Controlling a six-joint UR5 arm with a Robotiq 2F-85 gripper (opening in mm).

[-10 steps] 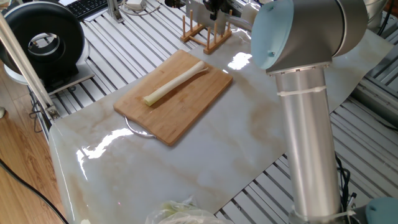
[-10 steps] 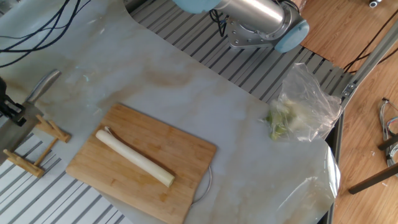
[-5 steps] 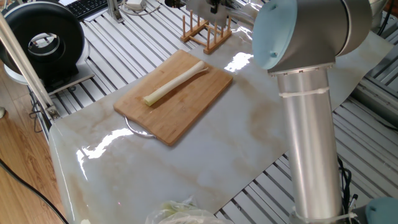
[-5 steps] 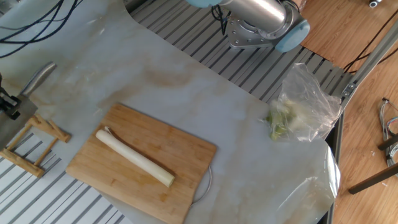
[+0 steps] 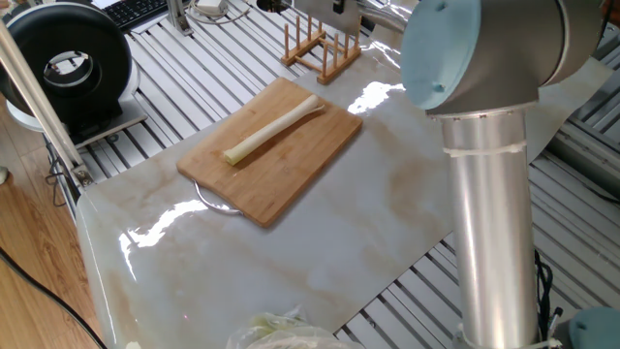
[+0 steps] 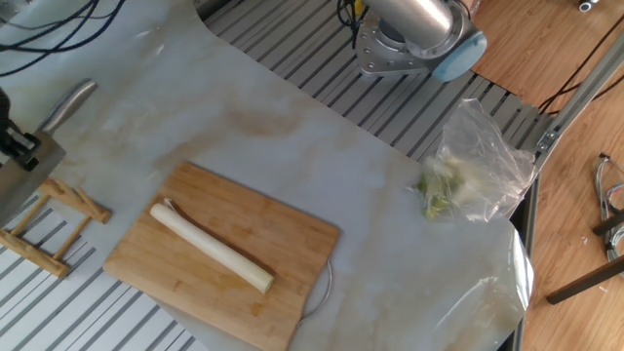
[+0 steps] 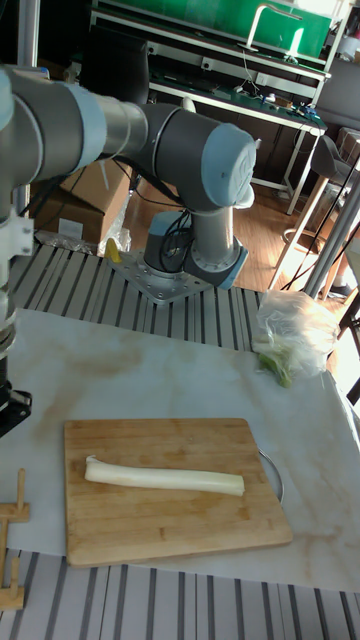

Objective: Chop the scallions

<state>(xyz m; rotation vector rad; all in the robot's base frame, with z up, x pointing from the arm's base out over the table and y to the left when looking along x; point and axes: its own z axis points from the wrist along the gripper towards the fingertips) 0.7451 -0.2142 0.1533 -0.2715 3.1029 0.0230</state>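
Note:
One whole scallion [image 5: 271,129] [image 6: 210,249] [image 7: 165,480], a pale stalk, lies diagonally on the wooden cutting board [image 5: 291,179] [image 6: 185,292] [image 7: 150,530]. My gripper [image 6: 15,146] [image 7: 10,400] hovers at the table's far end, above the wooden knife rack [image 5: 320,48] [image 6: 54,229], well away from the board. It is shut on a knife [image 6: 27,185]: the grey blade hangs below it and the metal handle [image 6: 68,102] sticks out past it. In one fixed view the gripper is almost cut off by the top edge.
A clear plastic bag of pale leafy greens [image 6: 473,166] [image 7: 295,335] lies at the table's other end. The arm's thick upright link [image 5: 489,194] blocks part of one fixed view. The robot's base [image 6: 409,44] sits beside the marble-patterned sheet. Slatted metal surrounds the sheet.
The gripper has risen with the knife, lifting the blade up out of the wooden rack. The scallion and the board have not moved.

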